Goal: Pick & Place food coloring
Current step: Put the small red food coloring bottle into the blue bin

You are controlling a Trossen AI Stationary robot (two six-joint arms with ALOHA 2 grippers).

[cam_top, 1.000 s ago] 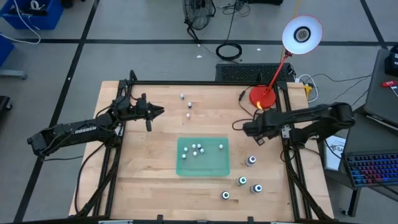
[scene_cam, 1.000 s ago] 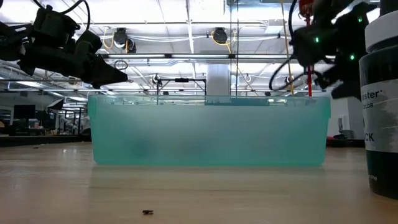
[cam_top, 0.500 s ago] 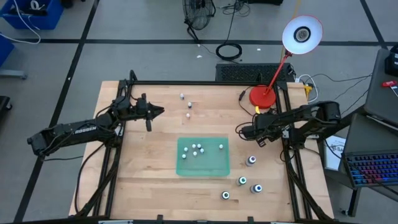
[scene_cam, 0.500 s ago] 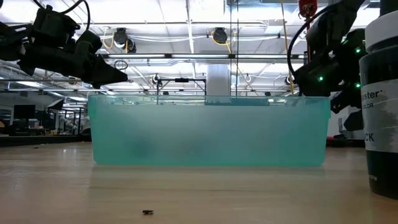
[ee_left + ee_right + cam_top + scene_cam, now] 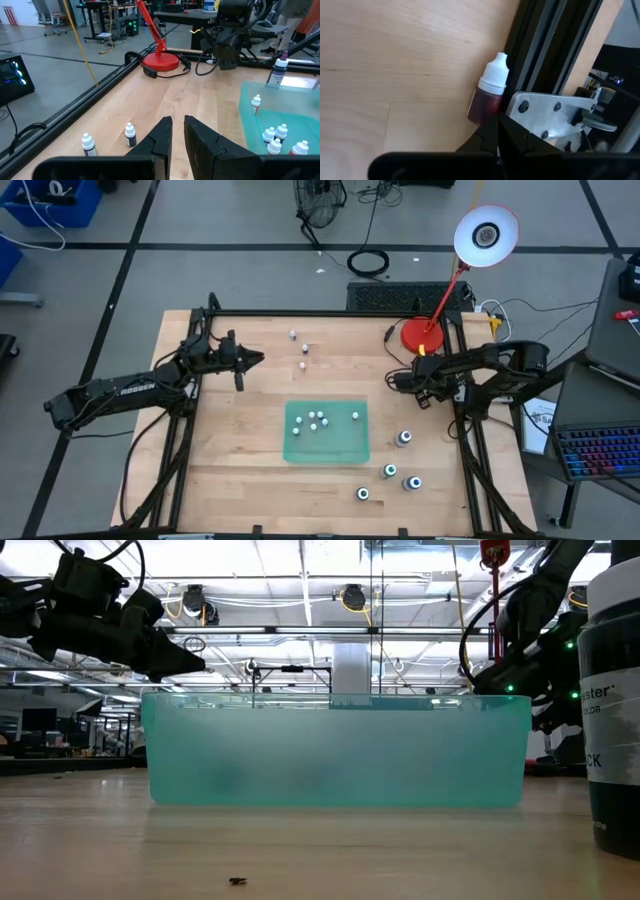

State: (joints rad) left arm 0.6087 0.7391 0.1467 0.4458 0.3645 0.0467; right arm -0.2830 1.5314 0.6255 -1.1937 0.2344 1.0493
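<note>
Red food coloring bottle (image 5: 490, 95) standing against frame rail (image 5: 540, 50) at table's right edge. Right gripper (image 5: 495, 137) just beside it, fingers together, empty. Left gripper (image 5: 178, 135) nearly closed, idle. Likely light, rigid, tippy; grasp at body.

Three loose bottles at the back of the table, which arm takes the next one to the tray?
Left, probably. The left hand hovers beside the three bottles, slightly open and empty. The right hand is shut at the table's right rail, beyond the green tray.
</note>
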